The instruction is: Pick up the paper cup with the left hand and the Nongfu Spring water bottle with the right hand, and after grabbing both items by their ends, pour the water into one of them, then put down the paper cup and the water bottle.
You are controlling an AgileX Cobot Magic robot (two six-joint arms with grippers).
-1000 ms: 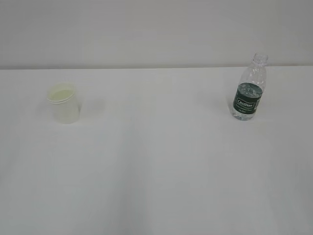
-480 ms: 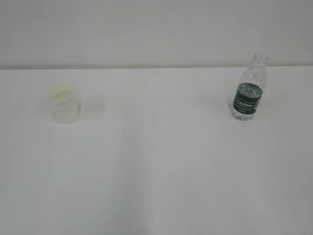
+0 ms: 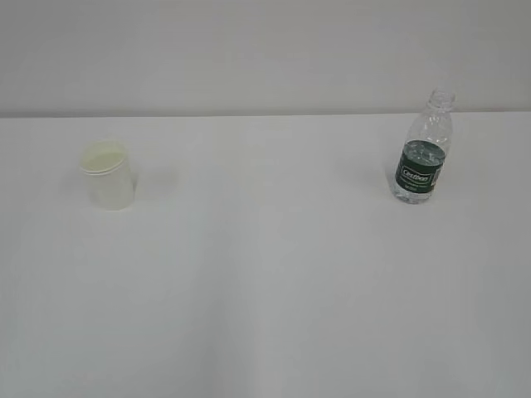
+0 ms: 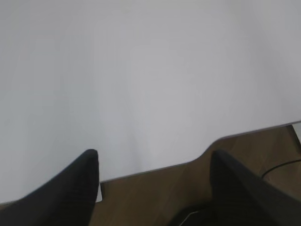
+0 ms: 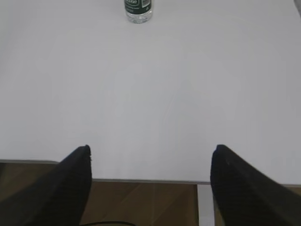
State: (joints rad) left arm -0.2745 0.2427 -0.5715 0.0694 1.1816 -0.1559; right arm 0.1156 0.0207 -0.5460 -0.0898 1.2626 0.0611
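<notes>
While both fingers [image 5: 150,162] gape empty, bottle [image 5: 138,10] stands well ahead, cup [image 3: 108,175] far left.

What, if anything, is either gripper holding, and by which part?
Nothing is held. The left gripper and right gripper are open over the table edge; the paper cup and water bottle stand untouched.

The left gripper [image 4: 153,162], jaws apart and empty, hangs over the table edge [image 4: 155,165], seemingly.
</notes>
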